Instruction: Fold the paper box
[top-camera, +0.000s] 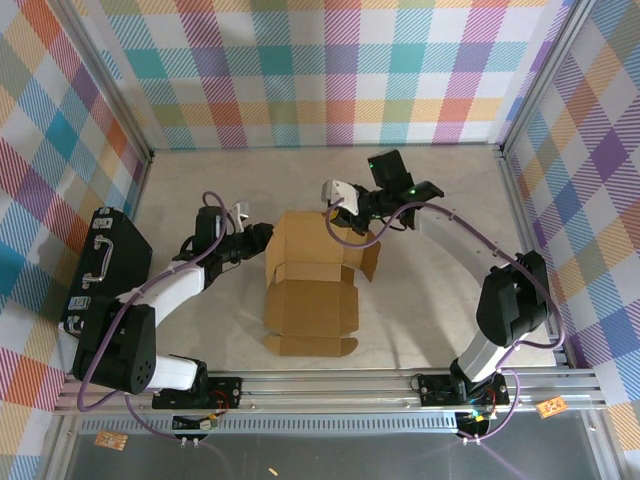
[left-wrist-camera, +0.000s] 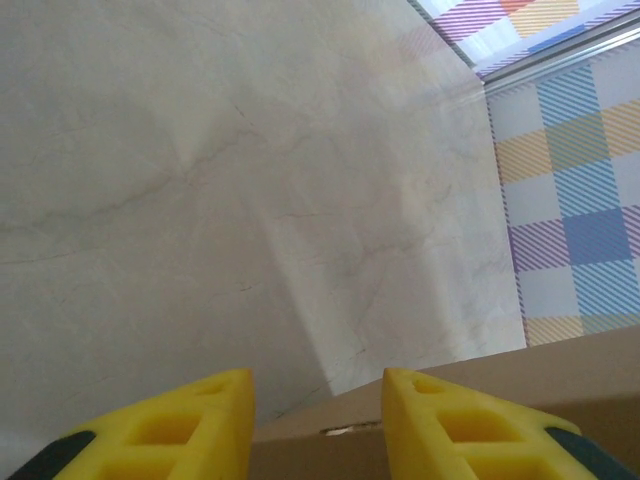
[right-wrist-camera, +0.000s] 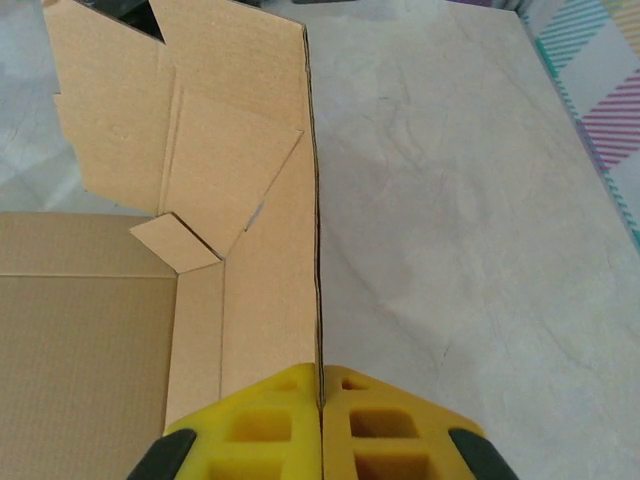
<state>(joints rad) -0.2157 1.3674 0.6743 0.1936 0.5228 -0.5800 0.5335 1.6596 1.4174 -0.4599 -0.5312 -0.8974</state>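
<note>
The paper box (top-camera: 310, 275) is brown corrugated cardboard in the middle of the table, its far part raised and its near flaps lying flat. My left gripper (top-camera: 262, 240) is at the box's left side. In the left wrist view its yellow fingers (left-wrist-camera: 318, 385) stand partly closed, and cardboard (left-wrist-camera: 320, 450) fills the gap between them. My right gripper (top-camera: 345, 205) is at the box's far right corner. In the right wrist view it (right-wrist-camera: 321, 372) is shut on the thin edge of an upright box wall (right-wrist-camera: 250, 250), which runs straight out from between the fingertips.
A black hard case (top-camera: 105, 265) with a handle lies at the table's left edge, close to the left arm. Checked walls enclose the table on three sides. A metal rail (top-camera: 330, 380) runs along the near edge.
</note>
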